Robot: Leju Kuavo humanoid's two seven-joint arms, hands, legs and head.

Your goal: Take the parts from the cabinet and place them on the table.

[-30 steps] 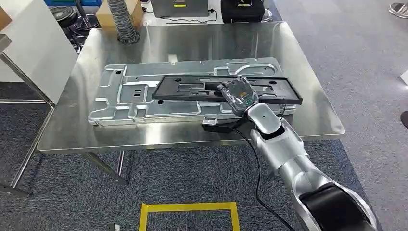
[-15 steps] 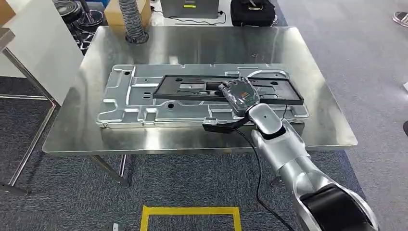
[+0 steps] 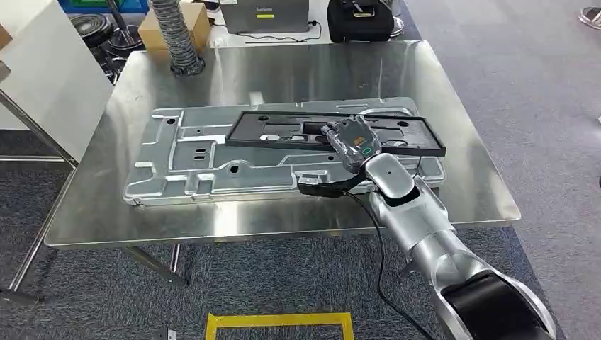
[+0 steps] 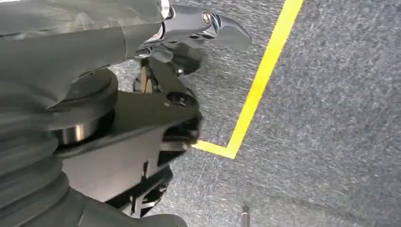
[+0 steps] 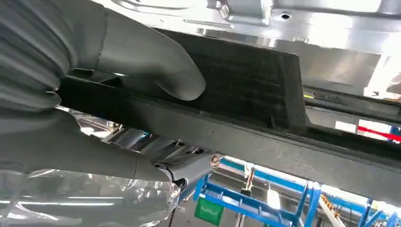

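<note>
A long black plastic frame (image 3: 418, 138) lies level just over a large silver stamped metal panel (image 3: 184, 166) on the steel table (image 3: 298, 71). My right hand (image 3: 352, 140), under a clear plastic cover, grips the frame's near edge right of its middle. In the right wrist view the grey thumb (image 5: 156, 66) presses on one face of the black frame (image 5: 246, 94) and the darker fingers (image 5: 189, 163) curl under the other. Whether the frame touches the panel I cannot tell. My left hand (image 4: 118, 33) hangs over the carpet with a dark finger (image 4: 213, 26) stretched out and nothing in it.
At the table's far edge stand a ribbed grey hose (image 3: 170, 35), a cardboard box (image 3: 195, 18) and a black bag (image 3: 358, 18). A white board (image 3: 42, 64) leans at the left. Yellow floor tape (image 3: 276, 320) marks the carpet in front of the table.
The whole picture has shifted a little, so the camera moved; the table and panel sit slightly differently in view. My right hand still holds the black frame over the panel.
</note>
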